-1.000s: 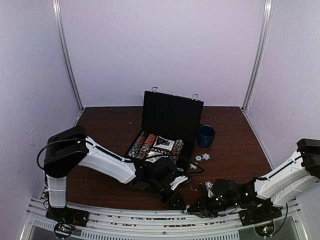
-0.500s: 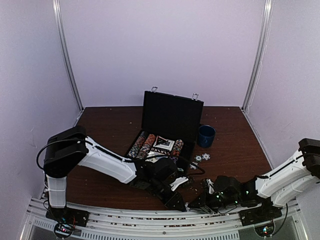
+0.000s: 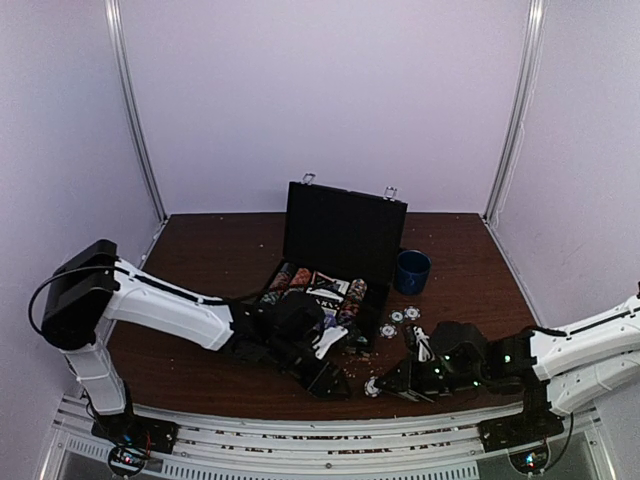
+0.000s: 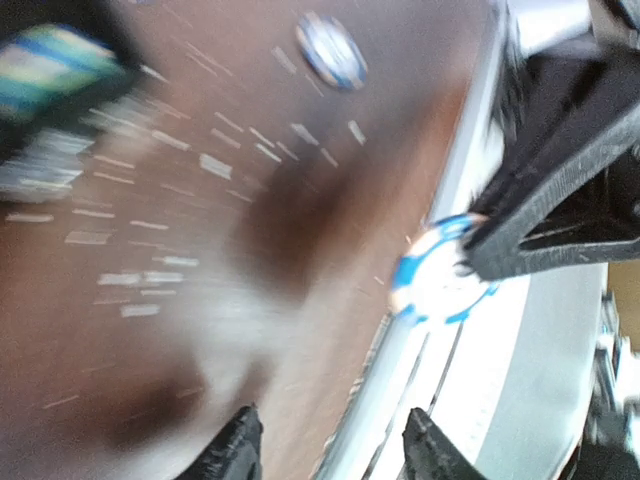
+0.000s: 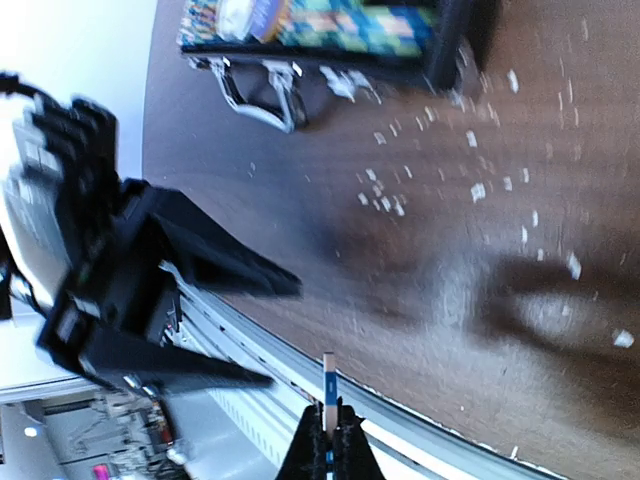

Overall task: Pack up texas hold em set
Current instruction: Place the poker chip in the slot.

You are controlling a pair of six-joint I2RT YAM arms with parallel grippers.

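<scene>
One chip (image 4: 438,285) clamped edge-on in right gripper (image 5: 327,428) at table (image 3: 200,250) front edge; left gripper (image 4: 330,438) jaws apart, close by. Case (image 3: 345,232) open behind.

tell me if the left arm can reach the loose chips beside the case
Probably yes: the left gripper is open and empty, and the loose chips lie on bare table beside the case, though the right gripper sits close.

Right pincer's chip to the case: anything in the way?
Partly. The right pincer holds a chip; the open left pincer sits just left of it, and the left arm's wrist lies in front of the case, at its near edge.
</scene>
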